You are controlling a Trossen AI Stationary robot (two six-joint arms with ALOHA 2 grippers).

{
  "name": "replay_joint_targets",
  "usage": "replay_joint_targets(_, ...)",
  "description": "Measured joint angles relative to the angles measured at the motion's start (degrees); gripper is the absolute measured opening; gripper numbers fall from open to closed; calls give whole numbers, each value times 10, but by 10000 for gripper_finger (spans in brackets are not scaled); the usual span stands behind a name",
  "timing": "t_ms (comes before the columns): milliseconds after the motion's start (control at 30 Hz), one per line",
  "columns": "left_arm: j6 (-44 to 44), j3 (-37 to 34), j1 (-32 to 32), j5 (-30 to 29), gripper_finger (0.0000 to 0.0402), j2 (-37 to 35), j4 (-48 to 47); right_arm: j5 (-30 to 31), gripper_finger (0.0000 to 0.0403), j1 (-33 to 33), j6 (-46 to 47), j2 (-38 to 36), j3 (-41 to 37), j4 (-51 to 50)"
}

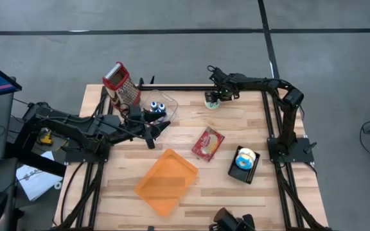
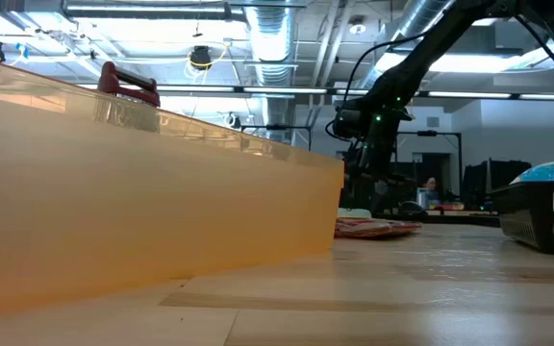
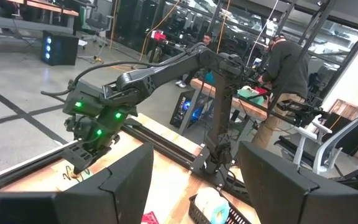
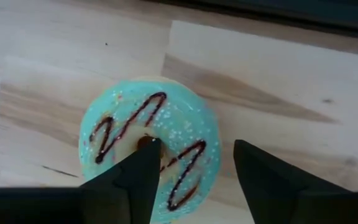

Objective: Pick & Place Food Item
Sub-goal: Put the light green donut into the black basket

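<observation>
A blue-frosted donut (image 4: 151, 149) with dark zigzag icing lies flat on the wooden table near its far edge (image 1: 212, 102). My right gripper (image 4: 194, 142) points steeply down over it and is open. One fingertip (image 4: 149, 146) stands at the donut's hole. The other fingertip (image 4: 240, 149) stands outside the rim, with a strip of bare wood between it and the donut. My left gripper (image 3: 197, 168) hovers level over the table's left part (image 1: 159, 127), open with nothing between its fingers. My right gripper comes at the donut from above, its fingers on either side of one stretch of the ring (image 4: 197, 134). Whether the fingertip at the hole touches the donut, I cannot tell. The donut lies flat on the table.
An orange tray (image 1: 167, 181) lies at the near middle. A red packet (image 1: 207, 142) is beside it, and a black basket (image 1: 235, 168) with food stands toward the right. A red-handled grater (image 1: 121, 83) stands at the far left. People work beyond the table (image 3: 284, 62).
</observation>
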Motion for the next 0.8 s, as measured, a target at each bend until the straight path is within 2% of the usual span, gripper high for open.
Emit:
replay_joint_targets(533,-2,0,0,1,231,0,0,-6,180,1,31,-1,-46,52)
replay_joint_targets(800,-10,0,0,3,231,0,0,-5,134,6,37,0,-47,81)
